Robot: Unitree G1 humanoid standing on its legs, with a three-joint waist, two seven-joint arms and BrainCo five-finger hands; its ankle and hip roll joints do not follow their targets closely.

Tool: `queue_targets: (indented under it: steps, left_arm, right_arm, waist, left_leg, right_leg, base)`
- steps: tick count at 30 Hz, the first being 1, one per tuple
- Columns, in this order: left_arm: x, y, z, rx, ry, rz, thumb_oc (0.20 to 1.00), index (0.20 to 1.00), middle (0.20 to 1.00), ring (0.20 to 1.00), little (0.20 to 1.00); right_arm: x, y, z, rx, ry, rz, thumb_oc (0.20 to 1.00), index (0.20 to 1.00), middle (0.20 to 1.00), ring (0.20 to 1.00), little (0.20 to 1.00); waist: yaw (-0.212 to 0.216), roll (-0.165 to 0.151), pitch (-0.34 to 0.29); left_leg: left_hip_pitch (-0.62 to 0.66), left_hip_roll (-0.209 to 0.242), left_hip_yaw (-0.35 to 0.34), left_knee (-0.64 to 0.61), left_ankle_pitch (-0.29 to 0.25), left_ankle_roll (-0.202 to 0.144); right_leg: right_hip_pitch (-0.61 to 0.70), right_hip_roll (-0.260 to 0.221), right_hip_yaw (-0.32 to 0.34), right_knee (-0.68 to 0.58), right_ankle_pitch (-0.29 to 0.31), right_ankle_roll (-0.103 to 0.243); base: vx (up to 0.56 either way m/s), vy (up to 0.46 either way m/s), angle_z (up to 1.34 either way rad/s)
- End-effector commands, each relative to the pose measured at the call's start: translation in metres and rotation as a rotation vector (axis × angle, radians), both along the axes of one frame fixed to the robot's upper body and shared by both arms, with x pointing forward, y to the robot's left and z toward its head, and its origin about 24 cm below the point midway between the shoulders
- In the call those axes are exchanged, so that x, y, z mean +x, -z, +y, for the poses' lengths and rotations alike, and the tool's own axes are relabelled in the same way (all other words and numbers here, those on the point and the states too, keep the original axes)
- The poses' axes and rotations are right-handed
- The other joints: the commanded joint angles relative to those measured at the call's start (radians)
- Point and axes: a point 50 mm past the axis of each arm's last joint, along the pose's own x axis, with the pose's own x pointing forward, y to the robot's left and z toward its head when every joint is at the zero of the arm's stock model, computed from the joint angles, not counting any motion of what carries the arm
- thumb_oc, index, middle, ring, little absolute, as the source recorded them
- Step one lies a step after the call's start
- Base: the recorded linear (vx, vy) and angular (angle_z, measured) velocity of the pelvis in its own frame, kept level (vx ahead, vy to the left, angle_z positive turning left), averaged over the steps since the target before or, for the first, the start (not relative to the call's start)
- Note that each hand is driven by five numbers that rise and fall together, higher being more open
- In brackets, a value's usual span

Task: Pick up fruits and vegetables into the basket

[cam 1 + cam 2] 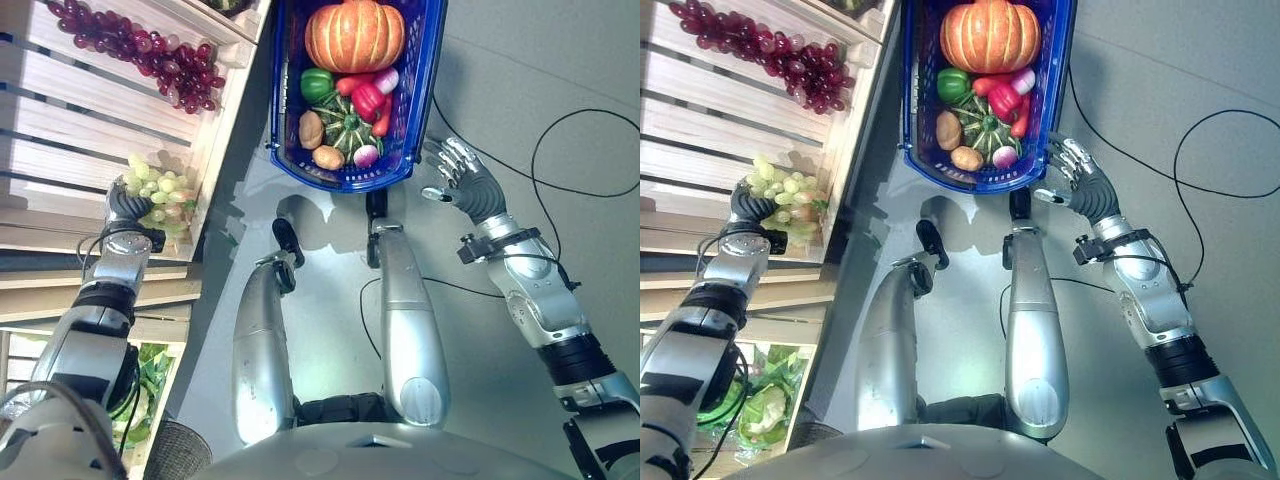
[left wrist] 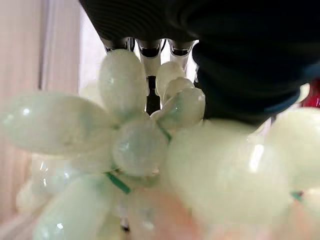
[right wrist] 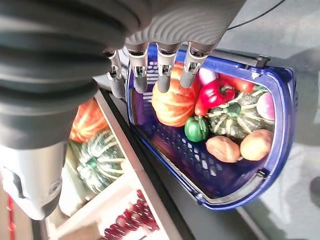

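Green grapes [image 1: 160,190] lying at the front edge of a pale wooden crate [image 1: 70,120], right up against the left hand [image 1: 128,205], which reaches into the bunch from below; impossible to tell whether that hand's fingers [image 2: 150,52] are curled round the grapes or straight, since in the left wrist view the bunch hides all but their bases; dark red grapes [image 1: 150,50] farther back on the same crate, well apart from the hand; blue basket [image 1: 425,90] standing on the grey floor [image 1: 530,70] beside the crate, its far end cut off by the picture edge; inside it a ribbed orange pumpkin [image 1: 355,35], a green pepper [image 1: 316,84], a red pepper [image 1: 368,100], a striped green squash [image 1: 345,125] and two brown potatoes [image 1: 312,130]; right hand [image 1: 462,180] just beside the basket's right wall, fingers spread and relaxed, holding nothing; grapes smooth, glossy, translucent; basket walls a perforated plastic grid.
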Motion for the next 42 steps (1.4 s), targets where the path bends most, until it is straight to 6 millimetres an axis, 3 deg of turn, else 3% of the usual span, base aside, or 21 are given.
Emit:
queue_targets:
  steps: [1,5,9,19,20,27,34,42]
  left_arm:
    - [-0.018,-0.005,0.012,-0.102,-0.015,-0.159,0.2,0.2,0.2,0.2,0.2]
    - [-0.014,-0.023,-0.009,-0.151,0.101,-0.314,0.2,0.2,0.2,0.2,0.2]
    - [-0.008,-0.054,-0.035,-0.187,0.248,-0.467,0.2,0.2,0.2,0.2,0.2]
    - [-0.009,-0.114,-0.1,-0.303,0.637,-0.71,0.2,0.2,0.2,0.2,0.2]
    - [-0.009,-0.123,-0.111,-0.333,0.711,-0.734,0.2,0.2,0.2,0.2,0.2]
    - [-0.013,-0.142,-0.16,-0.497,0.995,-0.78,0.2,0.2,0.2,0.2,0.2]
    - [-0.014,-0.151,-0.195,-0.526,1.122,-0.766,0.2,0.2,0.2,0.2,0.2]
    - [-0.017,-0.156,-0.215,-0.495,1.148,-0.787,0.2,0.2,0.2,0.2,0.2]
  right_arm:
    - [-0.009,0.0,0.009,-0.09,0.007,-0.025,1.0,1.0,1.0,1.0,1.0]
    - [-0.007,0.007,0.008,-0.192,0.037,-0.005,1.0,1.0,1.0,1.0,1.0]
    - [0.0,0.007,0.014,-0.26,0.056,0.006,1.0,1.0,1.0,1.0,1.0]
    - [0.022,-0.006,0.045,-0.479,0.059,-0.084,1.0,1.0,1.0,1.0,1.0]
    - [0.027,-0.011,0.053,-0.496,0.048,-0.103,1.0,1.0,1.0,1.0,1.0]
    - [0.034,-0.024,0.094,-0.494,-0.055,-0.166,1.0,1.0,1.0,1.0,1.0]
    - [0.039,-0.037,0.119,-0.495,-0.057,-0.236,1.0,1.0,1.0,1.0,1.0]
    - [0.04,-0.046,0.135,-0.474,-0.038,-0.286,1.0,1.0,1.0,1.0,1.0]
  waist:
    - [0.034,-0.011,-0.043]
    - [0.058,-0.013,-0.043]
    - [0.08,-0.015,-0.043]
    - [0.118,-0.015,-0.043]
    - [0.123,-0.015,-0.043]
    - [0.141,-0.016,-0.043]
    - [0.147,-0.02,-0.043]
    - [0.15,-0.025,-0.043]
  left_leg:
    - [0.04,-0.052,0.031,-0.049,-0.034,0.024]
    - [0.068,-0.063,0.022,-0.059,-0.037,0.031]
    - [0.095,-0.07,0.011,-0.065,-0.041,0.037]
    - [0.155,-0.082,-0.008,-0.062,-0.057,0.05]
    - [0.148,-0.081,-0.002,-0.073,-0.028,0.059]
    - [0.179,-0.087,-0.012,-0.079,-0.031,0.063]
    - [0.196,-0.089,-0.017,-0.08,-0.034,0.066]
    - [0.214,-0.088,-0.017,-0.09,-0.037,0.065]
  right_leg:
    - [0.08,0.006,-0.003,-0.029,-0.075,0.066]
    - [0.122,0.005,-0.016,-0.04,-0.08,0.063]
    - [0.158,0.003,-0.025,-0.043,-0.088,0.061]
    - [0.227,-0.004,-0.03,-0.038,-0.099,0.062]
    - [0.222,-0.008,-0.038,-0.051,-0.07,0.054]
    - [0.257,-0.018,-0.045,-0.059,-0.065,0.057]
    - [0.276,-0.024,-0.053,-0.063,-0.061,0.059]
    - [0.297,-0.03,-0.06,-0.084,-0.054,0.063]
  base:
    - [-0.01,-0.045,0.07]
    - [0.0,-0.062,0.09]
    - [0.0,-0.059,0.14]
    - [0.01,-0.043,0.08]
    - [-0.06,-0.05,0.02]
    - [-0.01,-0.045,0.06]
    - [0.0,-0.02,0.03]
    - [-0.01,-0.022,0.03]
